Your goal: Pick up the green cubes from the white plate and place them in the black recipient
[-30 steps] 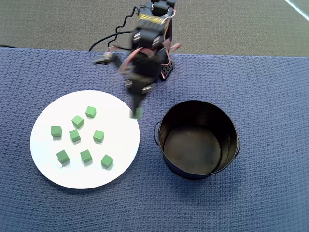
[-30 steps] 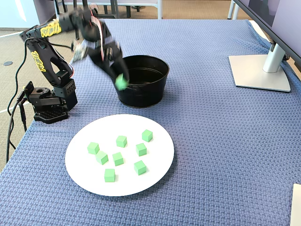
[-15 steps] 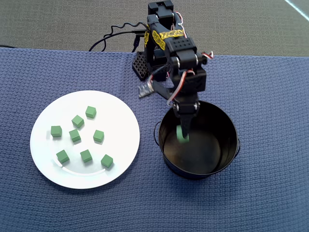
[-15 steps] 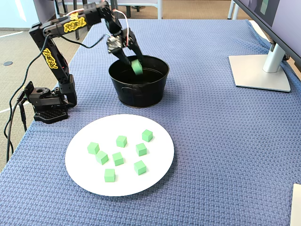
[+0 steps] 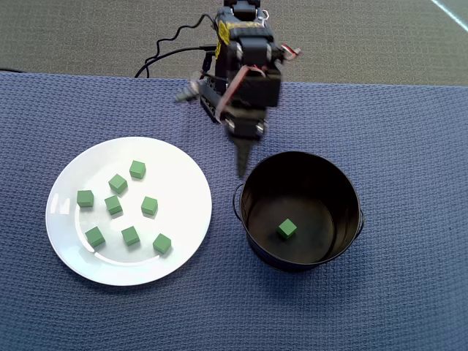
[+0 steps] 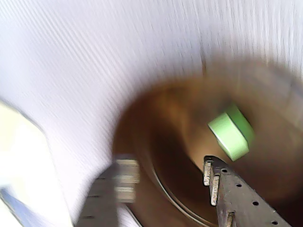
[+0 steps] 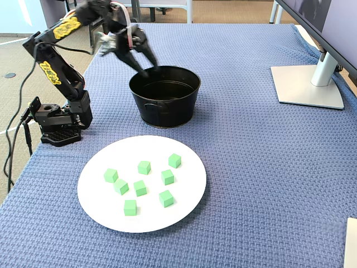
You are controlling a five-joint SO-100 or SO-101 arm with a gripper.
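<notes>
Green against black: one cube [image 5: 287, 229] lies alone on the floor of the black recipient [image 5: 344, 186], a little toward seven o'clock from the floor's centre in the overhead view. In the wrist view we see the same cube [image 6: 230, 132] sitting free inside the pot, touching neither finger.

The gripper [image 5: 240, 167] hangs just outside the pot's rim at about ten o'clock from the pot's centre in the overhead view, tips pointing down and holding nothing. From above its fingers look like one narrow point, yet in the wrist view we see a clear gap between the two blurred fingers [image 6: 236, 198], so we read the jaws as spread apart and empty. In the fixed view the gripper [image 7: 146, 68] sits over the pot's far-left edge, smeared by motion.

The white plate [image 5: 183, 157] lies on the blue woven cloth [image 5: 409, 131] at nine o'clock from the pot, its rim close to the pot's handle but apart from it. Eight green cubes [image 5: 130, 235] rest on it, scattered loosely around the plate's centre and none touching another. In the fixed view we count the same eight [image 7: 144, 167] on the plate [image 7: 184, 209], with the pot [image 7: 167, 111] at twelve o'clock beyond it.

A monitor stand [image 7: 309, 84] sits at the cloth's three o'clock side in the fixed view.
</notes>
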